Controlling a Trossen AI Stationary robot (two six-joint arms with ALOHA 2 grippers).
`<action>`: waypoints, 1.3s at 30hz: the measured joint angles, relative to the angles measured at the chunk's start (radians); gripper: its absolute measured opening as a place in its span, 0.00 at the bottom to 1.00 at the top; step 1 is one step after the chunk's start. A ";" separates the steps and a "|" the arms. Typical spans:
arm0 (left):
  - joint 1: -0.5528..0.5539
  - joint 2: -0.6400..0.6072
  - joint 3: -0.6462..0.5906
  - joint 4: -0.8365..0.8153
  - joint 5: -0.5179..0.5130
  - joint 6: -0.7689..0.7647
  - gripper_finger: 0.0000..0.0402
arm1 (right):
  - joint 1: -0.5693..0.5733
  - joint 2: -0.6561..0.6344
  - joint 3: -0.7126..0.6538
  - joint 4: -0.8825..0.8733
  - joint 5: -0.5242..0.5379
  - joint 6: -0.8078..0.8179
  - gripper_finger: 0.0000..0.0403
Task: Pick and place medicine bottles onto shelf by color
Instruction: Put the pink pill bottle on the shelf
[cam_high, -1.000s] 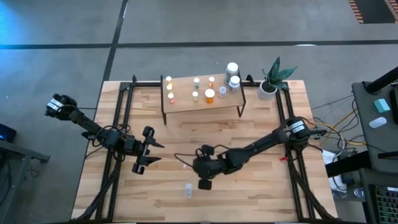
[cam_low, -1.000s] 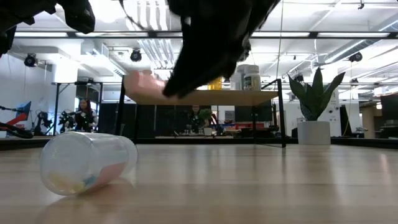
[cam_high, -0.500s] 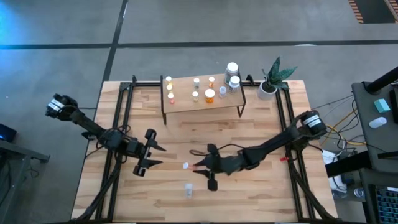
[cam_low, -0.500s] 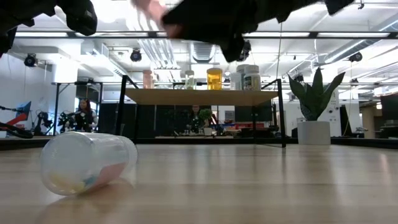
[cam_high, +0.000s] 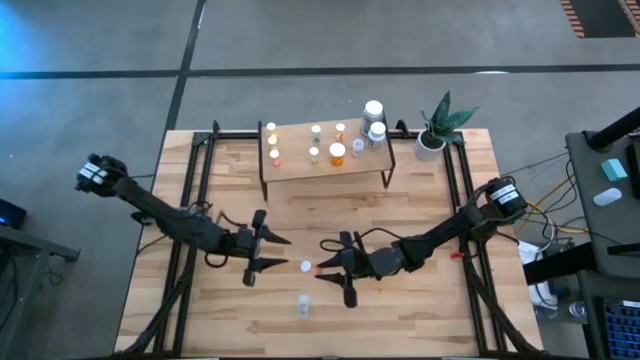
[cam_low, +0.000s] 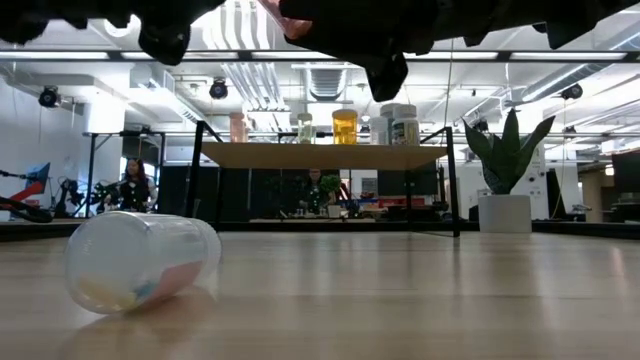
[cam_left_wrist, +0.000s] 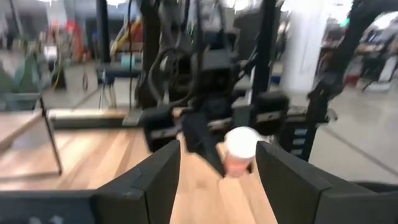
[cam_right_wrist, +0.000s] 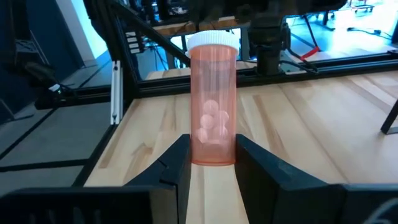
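My right gripper (cam_high: 325, 269) is shut on an orange bottle (cam_right_wrist: 211, 115) with a white cap (cam_high: 306, 266), above the table's middle. My left gripper (cam_high: 277, 252) is open and empty. It faces the bottle's cap (cam_left_wrist: 241, 144) from the left, a short way off. A clear bottle (cam_high: 301, 305) lies on its side on the table near the front; it also shows in the low view (cam_low: 140, 262). The shelf (cam_high: 325, 165) stands at the far middle with several small bottles on it and two larger white-capped ones (cam_high: 375, 122) at its right end. My right gripper pinches the orange bottle's bottom end (cam_right_wrist: 212, 157) between its two fingers (cam_right_wrist: 177, 163). The fingers come about level from the table's right and the bottle slants up from their tips. The bottle is lifted clear of the table, its white cap (cam_right_wrist: 212, 40) pointing toward my left gripper.
A white pot with a green plant (cam_high: 437, 125) stands at the far right beside the shelf. Black frame rails (cam_high: 195, 200) run along the table's left and right sides. People and equipment show in the room beyond the table's far edge.
My right gripper has risen from the table with the orange bottle and tipped from pointing down to about level, so the cap now points left. My left gripper has moved toward the table's right, closer to the bottle, staying open. The clear bottle has not moved.
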 joint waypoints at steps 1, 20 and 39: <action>0.004 -0.011 0.025 -0.070 -0.003 -0.018 0.49 | 0.001 0.000 0.000 -0.002 0.000 0.000 0.24; 0.077 -0.078 0.174 -0.507 0.026 -0.085 0.57 | 0.001 0.001 0.001 -0.011 0.000 -0.014 0.24; 0.093 -0.058 0.323 -0.739 0.129 -0.136 0.67 | 0.000 0.001 0.002 -0.011 0.002 -0.016 0.24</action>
